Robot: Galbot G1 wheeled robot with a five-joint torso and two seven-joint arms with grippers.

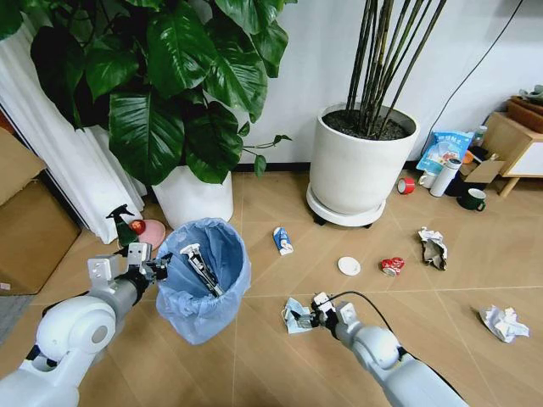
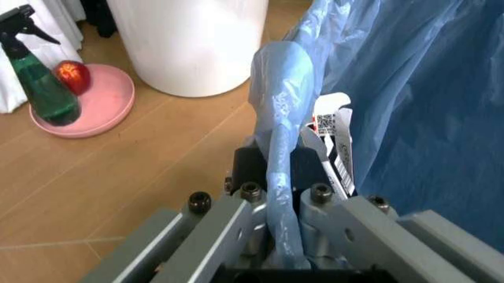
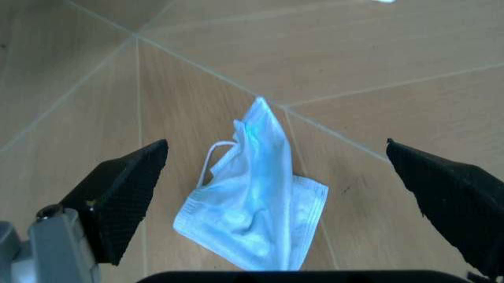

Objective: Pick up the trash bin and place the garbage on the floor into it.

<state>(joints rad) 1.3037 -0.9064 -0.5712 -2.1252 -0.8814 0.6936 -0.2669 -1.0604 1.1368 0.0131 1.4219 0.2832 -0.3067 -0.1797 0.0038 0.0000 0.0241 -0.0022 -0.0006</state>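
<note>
From the head camera you see the trash bin (image 1: 204, 280) in front of the leafy plant's white pot (image 1: 193, 197), your left gripper (image 1: 159, 266) at its rim. Your right gripper (image 1: 307, 318) hovers over a crumpled blue face mask (image 1: 294, 314) just beside the bin.

Left wrist: jaws clamp the bin's blue bag rim (image 2: 282, 159).

Right wrist: fingers (image 3: 126, 191) spread wide around the mask (image 3: 256, 200).
</note>
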